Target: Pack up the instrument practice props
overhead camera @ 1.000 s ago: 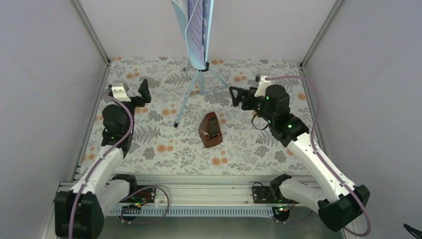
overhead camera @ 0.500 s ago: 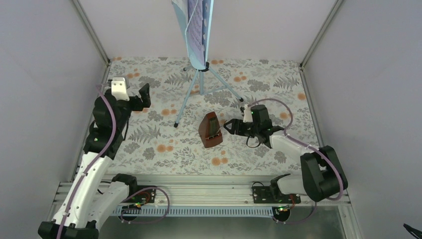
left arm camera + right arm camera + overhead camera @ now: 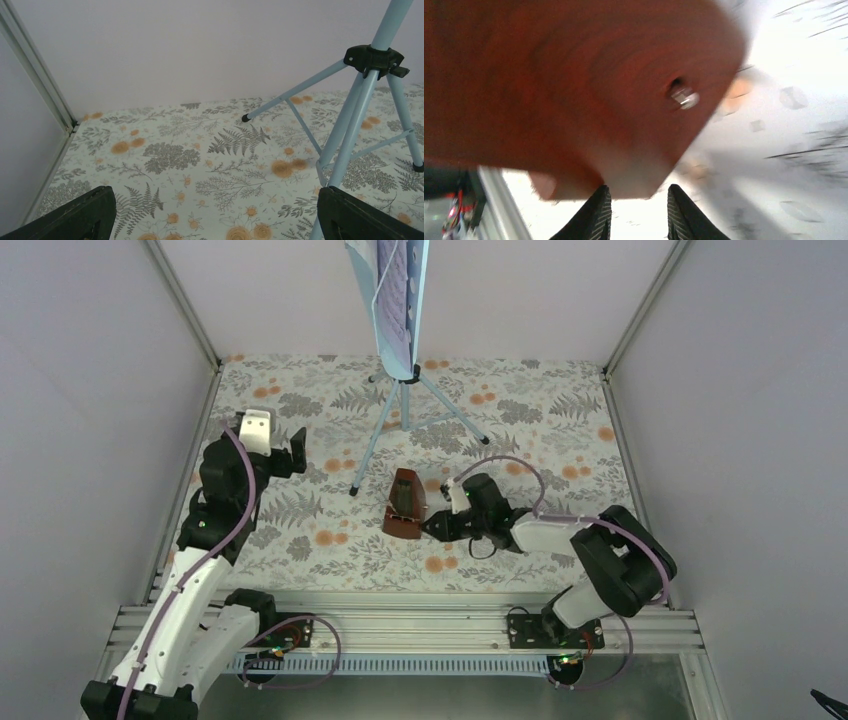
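The reddish-brown wooden metronome (image 3: 404,505) stands mid-table and fills the top of the right wrist view as a blurred metronome (image 3: 574,85). My right gripper (image 3: 430,527) lies low against its right base. In close-up the right gripper (image 3: 638,192) has its jaws narrowed, the wood's lower edge at the tips and a gap behind; a pinch is unclear. The pale-blue music stand (image 3: 398,405) stands at the back with lilac fabric (image 3: 393,285) on it. My left gripper (image 3: 277,443) is open above the cloth, left of the stand's legs (image 3: 350,130).
A floral cloth (image 3: 300,530) covers the table. Grey walls with metal corner posts (image 3: 185,310) close in the left, back and right sides. The arms' mounting rail (image 3: 420,625) runs along the near edge. The tripod feet (image 3: 245,118) spread over the back middle.
My right arm swung down and left from the back right to the metronome's base, its jaws narrowing. The metronome shifted a little left. The left arm drifted slightly.
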